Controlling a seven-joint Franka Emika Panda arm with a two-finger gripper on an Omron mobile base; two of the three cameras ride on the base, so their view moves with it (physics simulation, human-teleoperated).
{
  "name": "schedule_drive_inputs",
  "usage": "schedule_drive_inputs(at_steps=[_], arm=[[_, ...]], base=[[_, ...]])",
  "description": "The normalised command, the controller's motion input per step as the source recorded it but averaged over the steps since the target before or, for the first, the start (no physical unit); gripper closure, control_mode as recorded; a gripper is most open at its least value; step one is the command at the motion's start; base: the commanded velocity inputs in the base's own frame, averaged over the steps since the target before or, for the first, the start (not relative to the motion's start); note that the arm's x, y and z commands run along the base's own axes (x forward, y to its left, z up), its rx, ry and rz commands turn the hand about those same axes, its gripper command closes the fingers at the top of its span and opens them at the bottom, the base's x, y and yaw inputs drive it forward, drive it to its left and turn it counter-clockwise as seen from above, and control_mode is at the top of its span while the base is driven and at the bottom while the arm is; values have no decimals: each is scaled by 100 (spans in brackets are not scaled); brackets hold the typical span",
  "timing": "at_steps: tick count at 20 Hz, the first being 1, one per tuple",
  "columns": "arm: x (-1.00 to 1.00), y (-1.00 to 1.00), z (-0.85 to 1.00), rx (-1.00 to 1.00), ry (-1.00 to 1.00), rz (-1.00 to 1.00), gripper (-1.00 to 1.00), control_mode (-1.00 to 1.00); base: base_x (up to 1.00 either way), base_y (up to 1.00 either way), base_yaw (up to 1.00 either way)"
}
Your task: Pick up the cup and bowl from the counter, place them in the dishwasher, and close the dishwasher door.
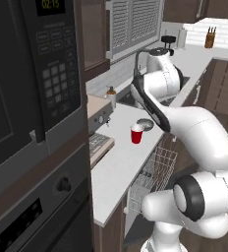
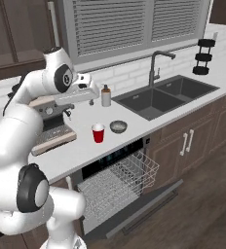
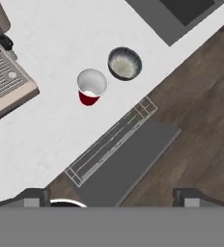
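The red cup (image 2: 99,133) with a white rim stands upright on the pale counter (image 2: 81,151), near its front edge. A small dark bowl (image 2: 118,127) sits just to its right, apart from it. My gripper (image 2: 80,107) hangs high above the counter, in front and to the left of the cup, open and empty. From the hand view I look straight down on the cup (image 3: 91,86) and bowl (image 3: 125,63), with my gripper (image 3: 113,198) wide apart at the bottom. Below the counter the dishwasher door (image 2: 134,209) lies dropped open and the wire rack (image 2: 120,180) is pulled out.
A coffee machine (image 2: 51,126) stands on the counter left of the cup. A soap bottle (image 2: 105,96), a faucet (image 2: 156,63) and the dark double sink (image 2: 163,97) lie to the right. A tall oven and microwave column (image 1: 32,123) closes the counter's left end.
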Motion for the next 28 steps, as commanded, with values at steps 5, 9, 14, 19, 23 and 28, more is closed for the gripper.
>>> schedule_drive_inputs(at_steps=[5, 9, 14, 19, 23, 28], arm=[[43, -25, 0, 3, 0, 3, -100, -100], [75, -74, 0, 13, 1, 8, -100, -100], [24, -29, -19, 4, 0, 4, -100, -100], [21, 26, -42, 5, 5, -6, -100, -100], [43, 33, -64, 27, 12, -6, -100, -100], [19, 14, -48, 22, 17, 0, -100, -100]], base=[[0, 0, 0], [0, 0, 0], [0, 0, 0], [0, 0, 0], [0, 0, 0], [0, 0, 0]])
